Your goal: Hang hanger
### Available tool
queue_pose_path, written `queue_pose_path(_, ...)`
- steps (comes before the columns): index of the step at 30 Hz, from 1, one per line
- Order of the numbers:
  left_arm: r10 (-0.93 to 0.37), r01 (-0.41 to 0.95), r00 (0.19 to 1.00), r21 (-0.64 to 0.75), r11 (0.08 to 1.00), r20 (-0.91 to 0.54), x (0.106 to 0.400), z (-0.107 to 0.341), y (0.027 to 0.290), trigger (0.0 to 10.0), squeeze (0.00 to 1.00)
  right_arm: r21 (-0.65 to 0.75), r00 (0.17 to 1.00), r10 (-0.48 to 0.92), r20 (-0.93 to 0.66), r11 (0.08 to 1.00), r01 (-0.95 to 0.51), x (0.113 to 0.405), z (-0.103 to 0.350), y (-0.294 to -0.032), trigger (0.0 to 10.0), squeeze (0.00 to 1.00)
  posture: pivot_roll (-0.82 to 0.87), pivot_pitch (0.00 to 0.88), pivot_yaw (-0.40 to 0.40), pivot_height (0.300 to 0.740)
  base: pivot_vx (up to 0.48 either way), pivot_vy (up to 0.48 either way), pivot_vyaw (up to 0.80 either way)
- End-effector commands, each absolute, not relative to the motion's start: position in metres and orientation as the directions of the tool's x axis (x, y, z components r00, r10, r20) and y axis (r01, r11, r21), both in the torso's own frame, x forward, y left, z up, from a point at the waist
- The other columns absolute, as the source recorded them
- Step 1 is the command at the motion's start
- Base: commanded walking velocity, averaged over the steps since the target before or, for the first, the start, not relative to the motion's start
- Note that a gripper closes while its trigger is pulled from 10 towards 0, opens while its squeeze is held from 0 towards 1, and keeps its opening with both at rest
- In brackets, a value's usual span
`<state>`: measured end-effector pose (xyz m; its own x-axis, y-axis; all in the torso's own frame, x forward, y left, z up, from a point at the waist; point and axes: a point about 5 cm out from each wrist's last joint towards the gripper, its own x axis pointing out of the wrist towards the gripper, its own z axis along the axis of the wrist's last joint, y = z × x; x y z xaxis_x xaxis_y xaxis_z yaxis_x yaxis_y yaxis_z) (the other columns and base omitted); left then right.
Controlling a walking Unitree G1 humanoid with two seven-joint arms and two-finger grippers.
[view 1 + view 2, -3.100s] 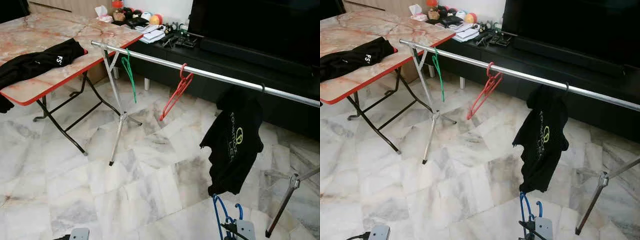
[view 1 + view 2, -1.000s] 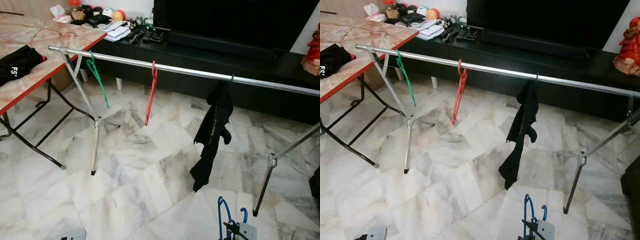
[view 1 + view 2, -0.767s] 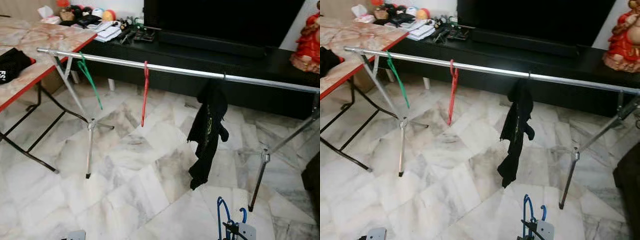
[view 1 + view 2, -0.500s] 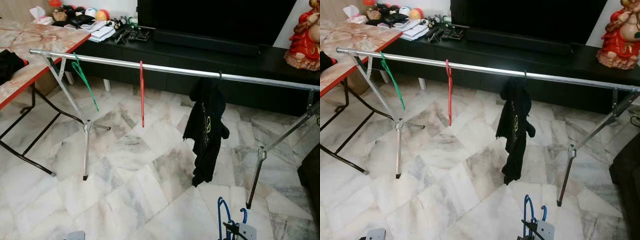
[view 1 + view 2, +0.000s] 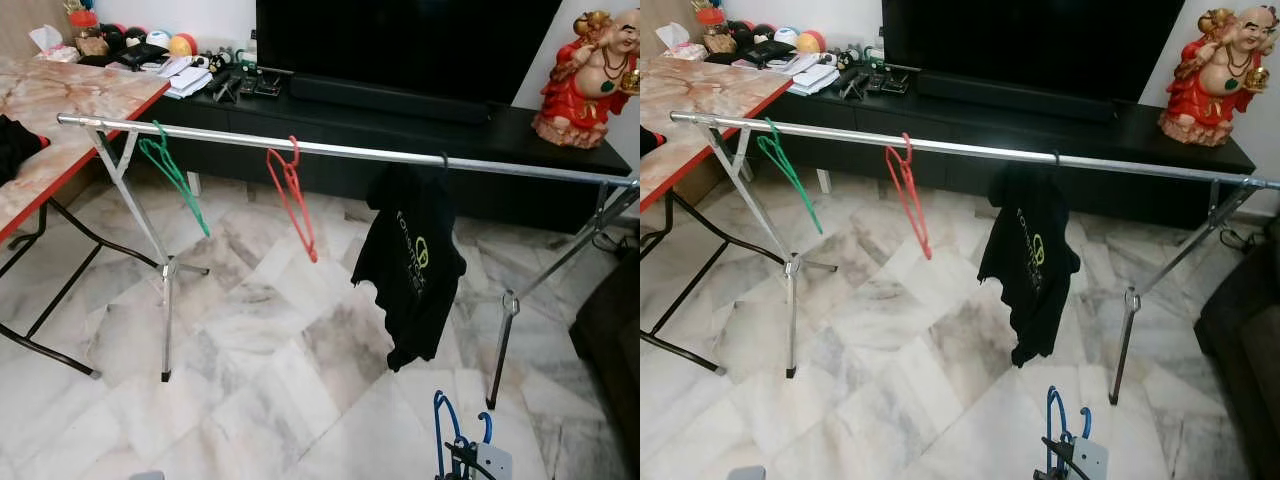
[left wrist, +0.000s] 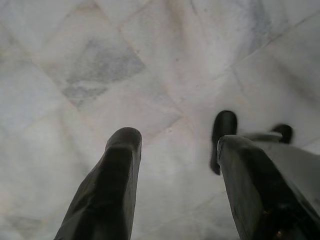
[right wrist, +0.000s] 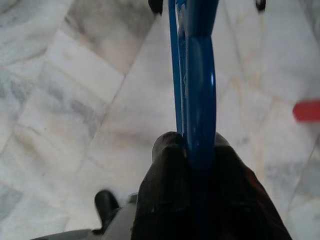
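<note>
Right claw point(image 7: 192, 150) low, pinched closed; left claw point(image 6: 175, 160) spread apart.

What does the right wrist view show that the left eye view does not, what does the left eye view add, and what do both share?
Right wrist view: the right pincer, its fingers pressed shut on the blue hanger.

Left eye view: the steel rail carrying a green hanger, a red hanger and a black T-shirt, with a table to the left and a red figurine on the black cabinet.

Both: the blue hanger and the marble floor.
</note>
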<state>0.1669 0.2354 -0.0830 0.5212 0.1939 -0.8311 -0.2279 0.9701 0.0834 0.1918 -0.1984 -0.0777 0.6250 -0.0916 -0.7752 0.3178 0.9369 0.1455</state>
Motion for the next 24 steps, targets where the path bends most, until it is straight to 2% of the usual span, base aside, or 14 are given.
queue_pose_path(1,0.175,-0.222,0.494,0.071,0.973,-0.852,0.1597,-0.0882,0.2279,10.0,0.0,0.16,0.608,-0.087,-0.789,0.926,0.341,0.1865,-0.0811,-0.1956,10.0,0.0,0.03,0.126,-0.047,0.74,0.0,0.39,0.0)
queue_pose_path(5,0.177,-0.222,0.494,0.074,0.972,-0.851,0.1598,-0.088,0.2285,10.0,0.0,0.162,0.609,-0.085,-0.789,0.926,0.34,0.1867,-0.0811,-0.195,10.0,0.0,0.03,0.124,-0.047,0.74,0.0,0.369,0.0)
queue_pose_path(18,0.173,-0.244,0.513,0.05,0.968,-0.841,0.1633,-0.0863,0.2284,10.0,0.0,0.17,0.617,-0.079,-0.783,0.927,0.334,0.1884,-0.0803,-0.1934,10.0,0.0,0.03,0.128,-0.043,0.74,0.0,0.0,0.0)
queue_pose_path(24,0.167,-0.232,0.511,0.052,0.971,-0.843,0.1647,-0.0861,0.2274,10.0,0.0,0.168,0.615,-0.073,-0.785,0.931,0.324,0.1878,-0.0807,-0.1929,10.0,0.0,0.03,0.127,-0.042,0.74,0.337,0.0,0.0)
